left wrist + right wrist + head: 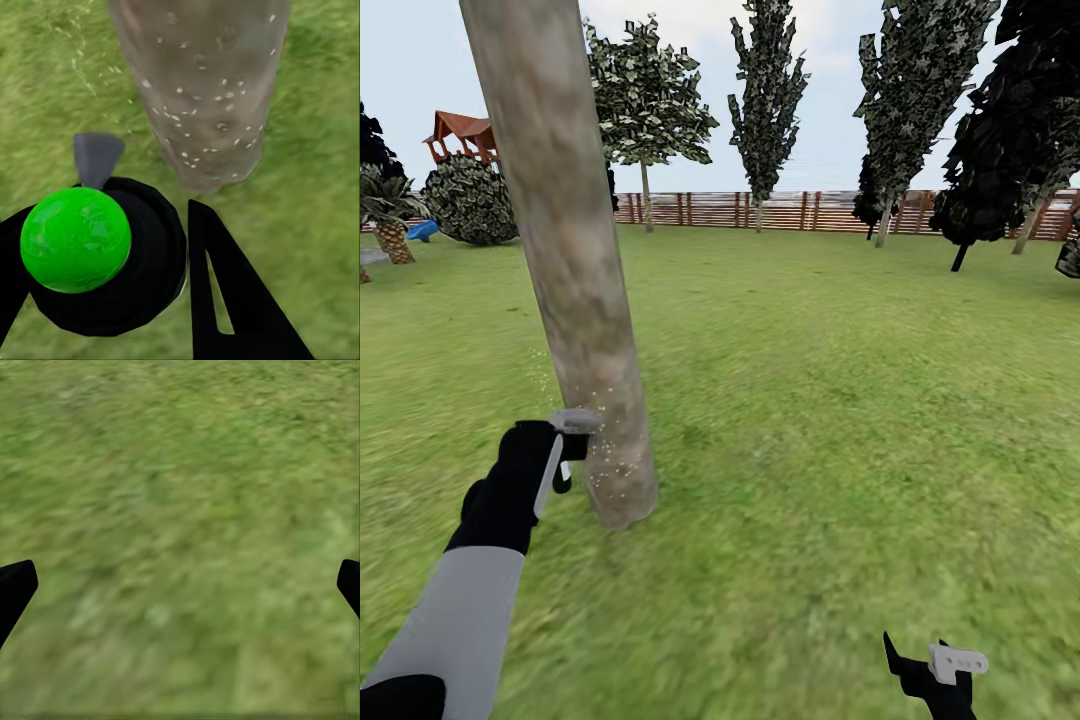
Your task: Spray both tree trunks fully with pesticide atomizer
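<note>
- left gripper [565, 450] is clenching around the pesticide atomizer [105, 259], holding it just beside the base of the tree trunk [575, 270], at about 9 o'clock of the trunk in the head view
- in the left wrist view the atomizer is showing as a round dark body with a bright green cap and a grey nozzle pointing at the trunk; black fingers [225, 285] are flanking it
- pesticide [195, 112] is landing as white specks on the lower trunk; the upper trunk is looking bare, so coverage is probably partial
- right gripper [935, 665] is hanging released at 5 o'clock, over grass [180, 510], holding nothing
- handling guess: the bottle is looking small, rigid, light, smooth-sided, so probably slippery; gripping around the mid body is best, leaving the nozzle clear
- other trees [765, 100] and the fence [810, 210] are standing well apart at 12 o'clock
</note>
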Controlling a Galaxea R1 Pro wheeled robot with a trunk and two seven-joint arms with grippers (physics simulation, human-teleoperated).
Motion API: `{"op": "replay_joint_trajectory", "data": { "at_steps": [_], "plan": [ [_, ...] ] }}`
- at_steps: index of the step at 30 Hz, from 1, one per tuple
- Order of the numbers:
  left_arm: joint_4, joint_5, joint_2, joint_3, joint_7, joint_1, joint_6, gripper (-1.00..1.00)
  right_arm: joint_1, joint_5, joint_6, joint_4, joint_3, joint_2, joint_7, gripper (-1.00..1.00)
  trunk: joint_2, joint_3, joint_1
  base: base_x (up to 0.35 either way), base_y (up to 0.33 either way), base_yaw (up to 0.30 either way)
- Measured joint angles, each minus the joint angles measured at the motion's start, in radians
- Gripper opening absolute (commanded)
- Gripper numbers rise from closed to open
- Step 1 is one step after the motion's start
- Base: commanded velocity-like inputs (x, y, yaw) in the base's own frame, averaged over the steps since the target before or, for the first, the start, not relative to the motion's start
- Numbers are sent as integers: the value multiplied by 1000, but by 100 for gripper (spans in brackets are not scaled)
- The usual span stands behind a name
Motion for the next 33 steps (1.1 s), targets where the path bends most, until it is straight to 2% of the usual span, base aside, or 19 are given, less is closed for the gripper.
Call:
{"op": "replay_joint_trajectory", "data": {
  "at_steps": [1,2,4,5,9,11,14,19,20,24,26,28,30,31,32,33],
  "plan": [
    [-2,0,15,2,0,0,0,-100,0,0,0,0,0,0,0,100,0,0,0,0,0,0],
    [-2,9,19,2,0,0,1,-100,0,0,0,0,0,0,0,100,0,0,0,0,0,0],
    [-6,14,14,1,-1,0,1,-100,0,0,0,0,0,0,0,100,0,0,0,0,0,0],
    [-16,16,7,-1,-1,-2,2,-100,0,0,0,0,0,0,0,100,0,0,0,0,0,0],
    [-50,15,-53,-7,-1,-17,3,-100,0,0,0,0,0,0,0,100,0,0,0,0,0,0],
    [-52,12,-67,-11,-1,-22,6,-100,0,1,0,0,0,0,0,100,0,0,0,0,0,0],
    [-53,7,-69,-19,0,-24,9,-100,0,1,0,0,0,0,0,100,0,0,0,0,0,0],
    [-57,2,-56,-24,0,-10,9,-100,0,1,0,0,0,0,0,100,0,0,0,0,0,0],
    [-53,1,-52,-24,0,-3,7,-100,0,1,0,0,0,0,0,100,0,0,0,0,0,0],
    [-41,7,-47,-23,4,82,-9,-100,0,1,1,1,0,0,0,100,0,0,0,0,0,0],
    [2,13,-50,-21,7,122,-20,-100,0,1,1,1,0,0,0,100,0,0,0,0,0,0],
    [63,13,-52,-19,8,135,-65,-100,0,1,1,2,0,0,0,100,0,0,0,0,0,0],
    [156,13,-53,-14,10,139,-156,-100,0,1,1,2,0,0,0,100,0,0,0,0,0,0],
    [248,10,-54,-8,13,141,-247,-100,0,1,1,2,0,0,0,100,0,0,0,0,0,0],
    [324,13,-56,-4,25,141,-306,-100,0,2,1,2,0,0,0,100,0,0,0,0,0,0],
    [359,10,-58,0,42,141,-340,-100,0,1,1,2,0,0,0,100,0,0,0,0,0,0]
  ]
}}
